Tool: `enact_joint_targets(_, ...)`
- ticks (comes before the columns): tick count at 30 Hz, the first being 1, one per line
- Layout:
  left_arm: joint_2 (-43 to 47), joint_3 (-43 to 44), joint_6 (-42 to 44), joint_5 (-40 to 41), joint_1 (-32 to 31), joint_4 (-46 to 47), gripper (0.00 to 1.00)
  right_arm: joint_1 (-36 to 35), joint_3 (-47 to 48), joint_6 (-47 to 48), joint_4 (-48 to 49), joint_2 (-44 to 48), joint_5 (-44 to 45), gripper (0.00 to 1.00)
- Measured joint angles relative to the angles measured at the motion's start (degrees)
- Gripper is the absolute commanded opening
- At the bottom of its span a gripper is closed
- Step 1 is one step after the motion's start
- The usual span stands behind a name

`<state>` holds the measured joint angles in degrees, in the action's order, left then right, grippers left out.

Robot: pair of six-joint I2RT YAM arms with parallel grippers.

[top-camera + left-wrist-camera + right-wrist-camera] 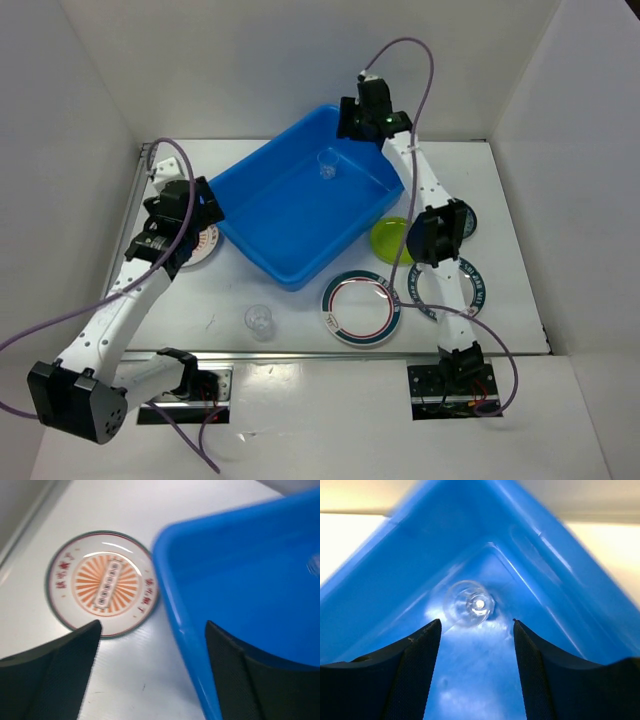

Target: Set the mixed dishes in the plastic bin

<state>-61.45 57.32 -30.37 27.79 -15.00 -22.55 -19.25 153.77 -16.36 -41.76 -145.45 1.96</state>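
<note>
Cup [468,602] in bin [300,205], R gripper [476,630] above it, jaws wide, empty, L gripper [153,630] over sunburst plate [102,582], jaws wide, empty.

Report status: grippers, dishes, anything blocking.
Left gripper open, above sunburst plate beside blue bin. Right gripper open over bin, clear cup inside. Second cup, lime plate, rimmed plates on table. Nothing blocking.

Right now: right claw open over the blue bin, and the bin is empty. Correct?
No, the bin is not empty: a clear cup sits inside, near a corner, as the right wrist view shows. The right claw is indeed open over the bin.
</note>
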Motion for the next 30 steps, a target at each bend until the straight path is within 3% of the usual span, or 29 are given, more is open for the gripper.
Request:
enact_joint_targets(3, 0.5, 0.0, -3.6, 5.9, 3.5, -1.6, 0.79, 0.0, -9.7, 0.9, 0.1, 12.3, 0.2, 0.65)
enact_joint_targets(5, 1.8, 0.0, -7.3, 8.3, 5.4, -3.0, 0.68, 0.0, -24.1, 1.3, 3.7, 25.3, 0.5, 0.65)
enact_joint_targets(12, 6.6, -5.0, -21.5, 7.6, 10.3, -7.1, 0.74, 0.0, -54.2, 1.2, 10.2, 54.9, 0.9, 0.65)
enact_joint_targets(17, 7.0, -12.4, -34.7, 2.3, 13.4, -11.1, 0.77, 0.0, -67.9, 1.0, 10.6, 68.2, 1.7, 0.65)
enact_joint_targets(22, 11.1, -18.3, -45.1, -0.6, 15.0, -16.0, 0.80, 0.0, -75.4, 0.7, 10.1, 76.1, 1.8, 0.65)
enact_joint_targets(30, 9.3, -25.8, -53.2, -6.6, 18.8, -10.1, 0.80, 0.0, -85.3, -1.7, 7.7, 84.0, -0.9, 0.65)
